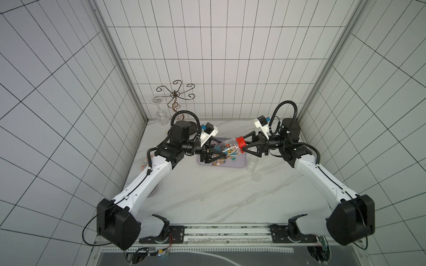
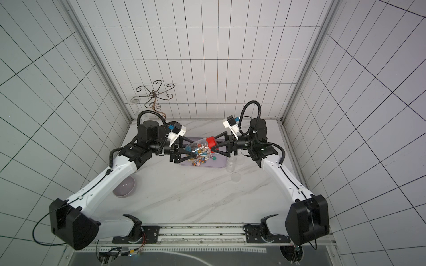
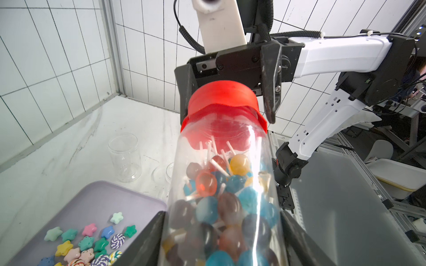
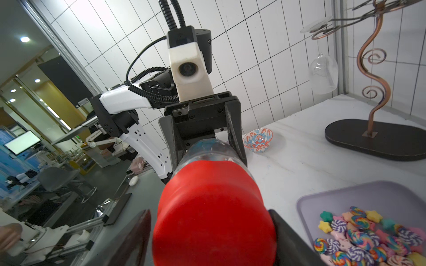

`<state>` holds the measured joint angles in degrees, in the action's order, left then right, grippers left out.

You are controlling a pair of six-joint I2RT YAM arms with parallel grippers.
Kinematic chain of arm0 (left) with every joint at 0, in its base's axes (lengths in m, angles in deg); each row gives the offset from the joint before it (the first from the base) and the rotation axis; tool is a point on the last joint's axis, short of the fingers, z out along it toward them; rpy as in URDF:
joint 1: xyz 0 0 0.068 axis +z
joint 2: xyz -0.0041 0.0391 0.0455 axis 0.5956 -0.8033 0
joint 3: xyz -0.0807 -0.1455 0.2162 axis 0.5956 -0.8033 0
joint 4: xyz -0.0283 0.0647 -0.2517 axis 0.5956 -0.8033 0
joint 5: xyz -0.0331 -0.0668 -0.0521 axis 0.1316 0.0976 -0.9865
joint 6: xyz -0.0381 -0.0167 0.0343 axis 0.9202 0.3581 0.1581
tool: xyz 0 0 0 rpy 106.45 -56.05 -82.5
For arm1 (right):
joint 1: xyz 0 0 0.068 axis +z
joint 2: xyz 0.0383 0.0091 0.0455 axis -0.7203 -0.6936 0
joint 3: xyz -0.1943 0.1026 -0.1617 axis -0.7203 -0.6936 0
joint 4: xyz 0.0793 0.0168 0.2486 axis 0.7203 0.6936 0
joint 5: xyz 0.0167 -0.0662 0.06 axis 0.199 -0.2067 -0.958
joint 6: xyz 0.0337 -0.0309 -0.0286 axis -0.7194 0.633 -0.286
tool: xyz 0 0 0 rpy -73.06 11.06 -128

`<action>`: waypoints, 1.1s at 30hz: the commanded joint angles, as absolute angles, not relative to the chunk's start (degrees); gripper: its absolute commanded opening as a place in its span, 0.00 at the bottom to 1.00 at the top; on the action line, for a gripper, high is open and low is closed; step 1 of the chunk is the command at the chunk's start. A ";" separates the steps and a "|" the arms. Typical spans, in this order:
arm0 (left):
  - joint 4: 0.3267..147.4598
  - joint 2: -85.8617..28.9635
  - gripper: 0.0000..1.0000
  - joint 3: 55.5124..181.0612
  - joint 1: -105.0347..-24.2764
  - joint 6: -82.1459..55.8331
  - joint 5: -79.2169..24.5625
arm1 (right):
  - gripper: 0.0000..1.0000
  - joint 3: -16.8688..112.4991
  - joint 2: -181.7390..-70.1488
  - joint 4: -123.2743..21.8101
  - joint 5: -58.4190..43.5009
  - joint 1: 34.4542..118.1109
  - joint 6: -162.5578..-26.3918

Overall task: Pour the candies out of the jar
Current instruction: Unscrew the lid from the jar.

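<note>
- Far left on the desk (image 1: 207,195) I see a small patterned bowl (image 4: 258,140) and a lilac bowl (image 2: 124,186), the latter partly under my left arm.
- At the back left a scrolled metal glass rack (image 1: 176,94) stands with a wine glass (image 1: 161,115) hanging upside down from it.
- My left pincer (image 1: 223,149) is clenched on the body of the clear plastic jar (image 3: 221,184), holding it nearly on its side above the lilac tray (image 3: 87,207).
- The jar is packed with lollipops (image 3: 207,184) on white sticks, while star and swirl candies (image 4: 368,235) lie loose on the tray.
- The red lid (image 1: 241,142) is on the jar, pointing toward my right arm.
- My right pincer (image 1: 244,144) straddles that lid with its jaws slack, and one finger (image 3: 269,87) stands just clear of it.
- Just right of the tray an empty glass jar (image 1: 252,164) stands upright, with a clear round lid (image 1: 256,183) near it.
</note>
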<state>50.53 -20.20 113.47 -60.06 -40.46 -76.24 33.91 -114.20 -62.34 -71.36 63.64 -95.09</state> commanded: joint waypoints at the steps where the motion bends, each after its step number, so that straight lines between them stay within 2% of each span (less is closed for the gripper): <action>1: 55.56 -18.41 0.58 112.95 -59.76 -41.01 -74.39 | 0.83 31.65 -112.98 -64.66 -72.90 64.19 -99.72; 12: 55.21 -17.10 0.58 112.59 -59.74 -41.44 -73.02 | 0.89 33.17 -112.52 -64.58 -68.99 61.65 -108.21; 20: 53.77 -16.75 0.58 112.77 -59.76 -42.74 -70.45 | 0.90 34.63 -111.70 -64.34 -68.41 58.00 -119.58; 26: 52.63 -14.92 0.57 111.85 -60.32 -44.68 -65.72 | 0.90 35.20 -111.94 -62.16 -71.45 54.05 -127.91; 33: 48.44 -10.77 0.57 109.92 -65.42 -50.92 -55.63 | 0.89 37.57 -113.60 -50.08 -72.16 53.73 -124.85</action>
<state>48.46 -13.27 110.28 -63.60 -46.91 -60.42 34.11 -113.11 -56.46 -70.75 54.09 -125.65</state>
